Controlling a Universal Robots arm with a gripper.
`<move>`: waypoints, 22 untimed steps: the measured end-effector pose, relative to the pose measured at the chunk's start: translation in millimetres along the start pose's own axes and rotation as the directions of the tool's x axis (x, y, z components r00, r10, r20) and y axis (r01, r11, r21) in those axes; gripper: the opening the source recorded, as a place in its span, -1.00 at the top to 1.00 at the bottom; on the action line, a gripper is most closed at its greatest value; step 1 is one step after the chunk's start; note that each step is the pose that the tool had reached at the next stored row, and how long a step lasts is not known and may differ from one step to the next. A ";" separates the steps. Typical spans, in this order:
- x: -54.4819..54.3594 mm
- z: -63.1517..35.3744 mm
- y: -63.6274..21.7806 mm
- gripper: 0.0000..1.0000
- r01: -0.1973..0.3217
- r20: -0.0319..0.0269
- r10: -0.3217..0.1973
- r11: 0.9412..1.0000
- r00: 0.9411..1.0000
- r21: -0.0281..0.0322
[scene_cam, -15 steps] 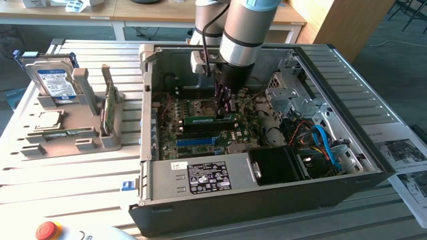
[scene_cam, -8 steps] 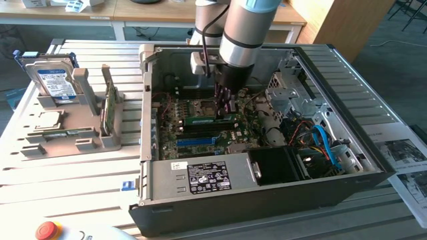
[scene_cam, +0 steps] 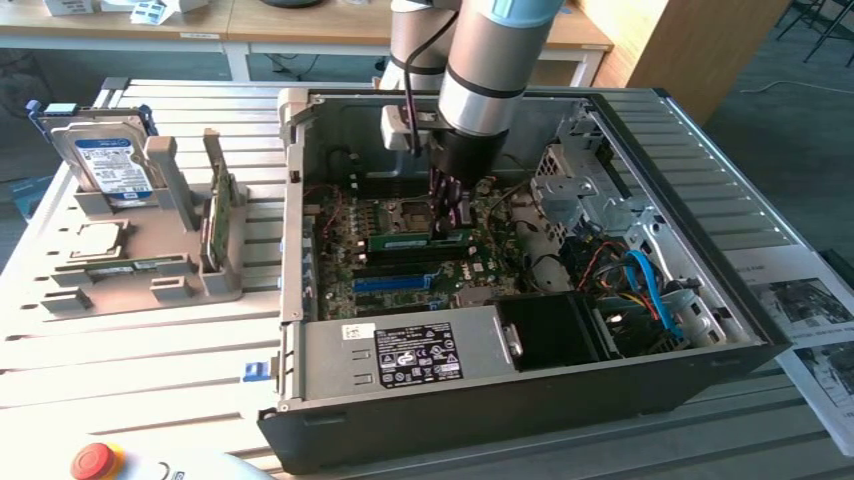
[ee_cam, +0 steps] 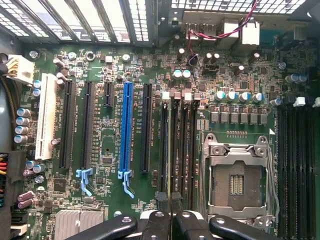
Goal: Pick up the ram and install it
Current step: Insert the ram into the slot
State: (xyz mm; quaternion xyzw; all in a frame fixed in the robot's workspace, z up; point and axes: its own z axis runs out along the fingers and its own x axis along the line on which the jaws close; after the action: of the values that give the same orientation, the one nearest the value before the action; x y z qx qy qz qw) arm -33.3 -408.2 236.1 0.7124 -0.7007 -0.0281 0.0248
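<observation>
Ram (scene_cam: 422, 240): picked up, clamped edge-on in closed pincer (ee_cam: 171, 218), positioned at memory slots (ee_cam: 189, 150) beside empty processor socket (ee_cam: 236, 184); full seating apparently not yet done.

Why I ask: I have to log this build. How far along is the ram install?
Done: the ram is picked up and inside the computer case. In hand: the end effector is shut on it, edge-on above the memory slots beside the empty processor socket. Left: seating it; it does not look pressed home yet.
</observation>
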 end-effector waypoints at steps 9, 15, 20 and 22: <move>4.6 -0.1 0.1 0.76 0.000 0.000 0.000 1.000 1.000 0.000; 5.7 -0.1 0.1 0.76 0.000 0.000 0.000 1.000 1.000 0.000; 5.8 1.6 0.0 0.76 0.000 0.000 0.000 1.000 1.000 0.000; 5.9 1.9 0.0 0.76 0.000 0.000 0.000 1.000 1.000 0.000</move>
State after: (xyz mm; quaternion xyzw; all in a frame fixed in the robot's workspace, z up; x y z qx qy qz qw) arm -33.3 -414.0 234.1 0.7123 -0.7008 -0.0280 0.0250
